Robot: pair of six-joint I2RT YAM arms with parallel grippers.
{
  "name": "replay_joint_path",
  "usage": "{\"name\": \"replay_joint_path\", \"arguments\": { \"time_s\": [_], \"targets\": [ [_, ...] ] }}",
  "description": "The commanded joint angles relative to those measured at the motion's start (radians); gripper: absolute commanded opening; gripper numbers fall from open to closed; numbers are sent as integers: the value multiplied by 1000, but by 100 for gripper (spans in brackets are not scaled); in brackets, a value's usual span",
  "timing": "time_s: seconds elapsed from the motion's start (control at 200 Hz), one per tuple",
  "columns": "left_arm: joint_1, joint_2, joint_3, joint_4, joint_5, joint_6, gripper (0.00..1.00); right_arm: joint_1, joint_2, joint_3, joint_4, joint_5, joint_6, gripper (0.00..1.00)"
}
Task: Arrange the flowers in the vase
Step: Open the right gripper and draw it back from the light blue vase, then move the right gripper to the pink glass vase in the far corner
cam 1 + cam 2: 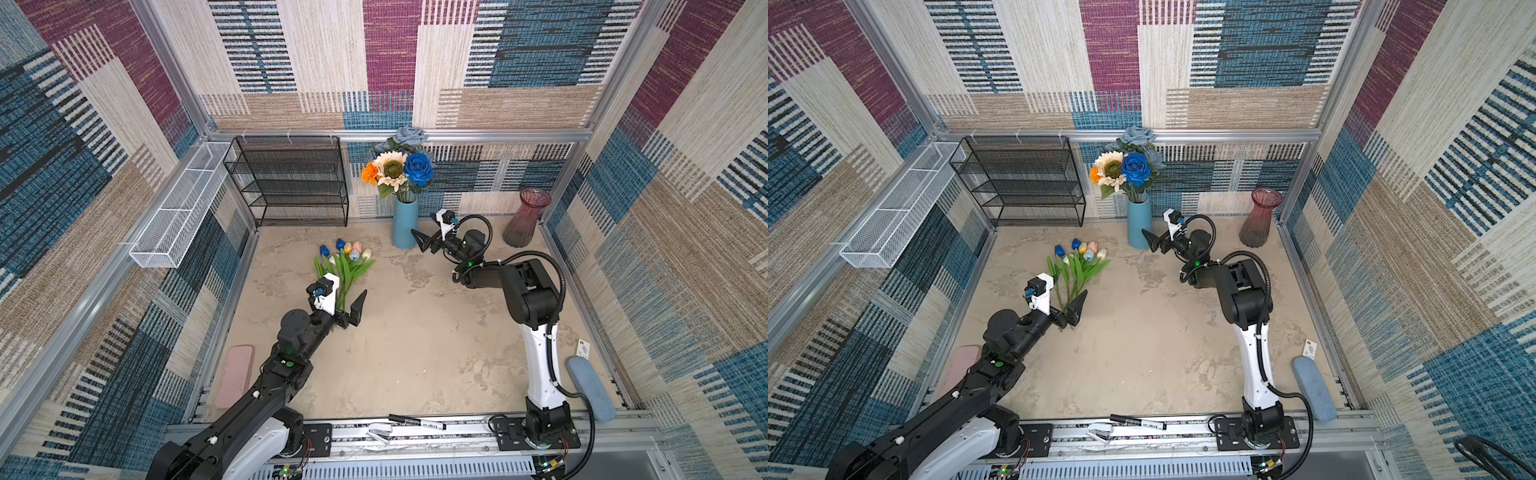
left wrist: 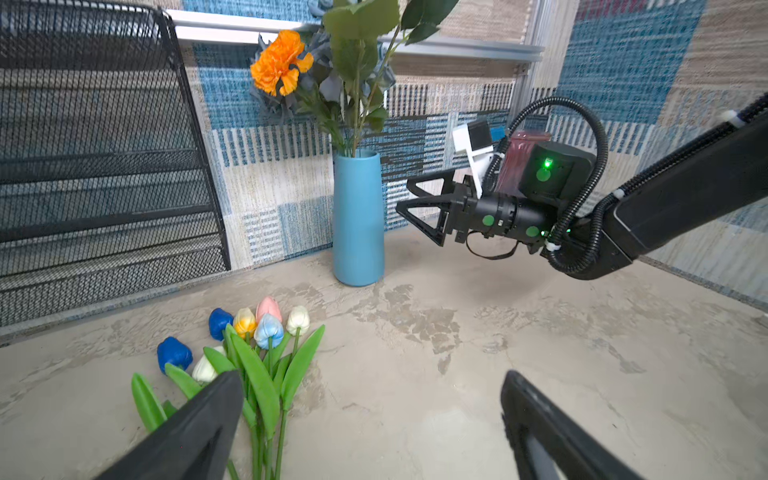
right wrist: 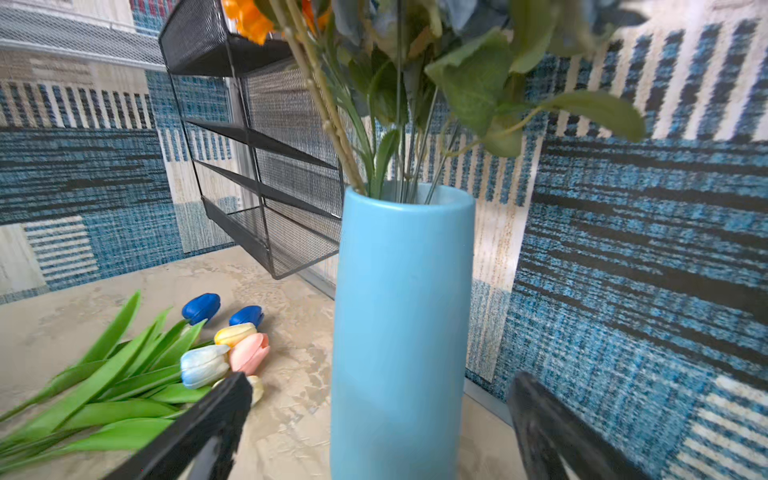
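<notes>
The tulips [image 1: 347, 259] are the only flowers not yet in a vase. They lie flat on the surface [image 1: 415, 332] as one loose bunch, with the blue, pink, yellow and white heads fanned toward the back wall and the stems pointing at the left arm. That puts the stem end where the left hand [image 1: 347, 309] can reach it. The left hand is well above the stems and fully released, gripping nothing. In the left wrist view the stems run through its gap, close to one finger and well off centre, but it is level and still too high to close on them.

The blue vase [image 1: 405, 224] stands upright near the back wall. It already holds the sunflower [image 1: 390, 168], the marigold [image 1: 369, 172], the bright blue rose [image 1: 417, 166] and the dusty-blue roses [image 1: 409, 135]. The right hand [image 1: 422, 241] is spread wide just beside the vase body with nothing in it, and its wrist view shows the vase framed between its fingers. I cannot tell whether it touches the vase. My guess is that it is moving past this vase, on its way to the maroon glass one.

A maroon glass vase [image 1: 525, 218] stands empty in the far corner, well apart from both hands — the one the right hand is going for, as far as I can judge.
</notes>
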Motion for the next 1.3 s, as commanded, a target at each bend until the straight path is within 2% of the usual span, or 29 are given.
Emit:
{"name": "replay_joint_path", "arguments": {
  "time_s": [0.0,0.155,0.205,0.316,0.426,0.506,0.606,0.862,1.037,1.292],
  "targets": [
    [-2,-26,14,19,91,20,99,-18,-164,-121,44,48,22,99],
    [-22,-48,63,-27,145,14,99,-71,-465,-291,-190,234,49,96],
    [-27,-43,73,-27,153,13,99,-113,-540,-366,-181,297,94,95],
    [-30,-15,83,-10,156,27,99,-237,-646,-522,-119,312,173,95],
    [-30,30,67,65,146,31,99,-350,-687,-673,39,328,209,97],
    [-29,51,58,100,143,24,99,-403,-678,-731,109,350,165,99],
    [-30,67,56,110,143,26,99,-460,-627,-746,175,299,93,100],
    [-30,91,45,138,137,27,99,-545,-354,-584,300,160,-4,100],
    [-29,82,57,106,141,31,99,-547,-258,-376,155,108,-52,100],
    [-29,79,99,51,142,49,99,-548,-80,-106,32,134,-115,100]
  ]
}}
